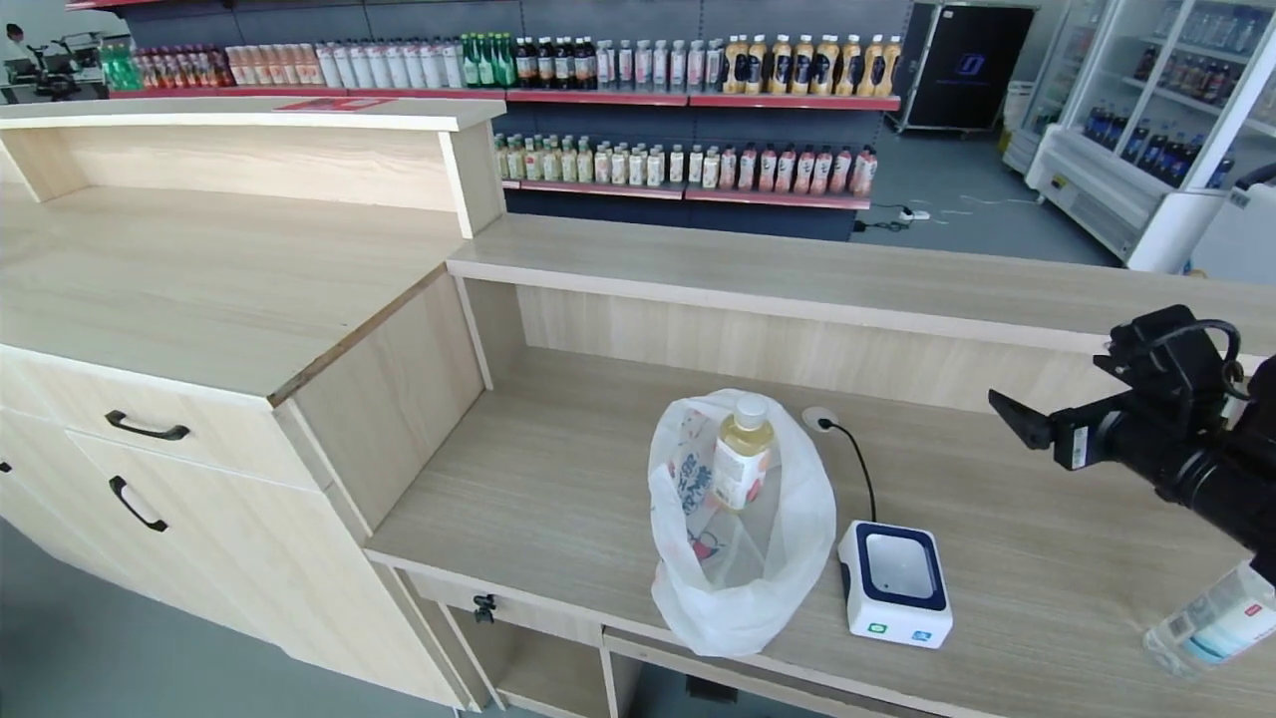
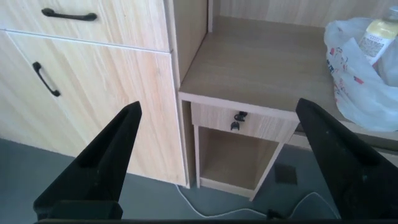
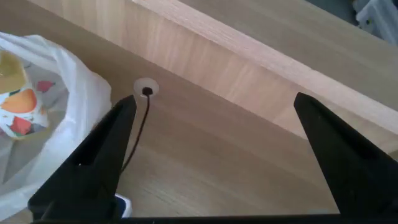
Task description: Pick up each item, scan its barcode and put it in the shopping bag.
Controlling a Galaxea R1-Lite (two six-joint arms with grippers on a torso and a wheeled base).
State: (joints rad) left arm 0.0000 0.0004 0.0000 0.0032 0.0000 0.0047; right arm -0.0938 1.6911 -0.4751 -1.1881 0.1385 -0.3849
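Clear bottle (image 1: 1211,618) sits lower right; shopping bag (image 1: 788,538) at centre holds one yellow drink bottle (image 1: 743,459).
Left gripper (image 2: 217,104) and right gripper (image 3: 214,98): jaws apart, empty.

Pretty clearly a shop: shelves of bottled drinks (image 1: 638,65), glass-door fridges (image 1: 1156,110), and a barcode scanner (image 1: 894,581) on the wooden checkout bench (image 1: 558,479).

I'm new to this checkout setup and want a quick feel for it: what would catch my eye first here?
The white plastic bag in the middle of the wooden counter stands out first, open, with a pale yellow bottle inside it. Just to its right sits a white and blue scanner, its black cord running to a hole in the counter. A clear bottle stands at the counter's near right edge.
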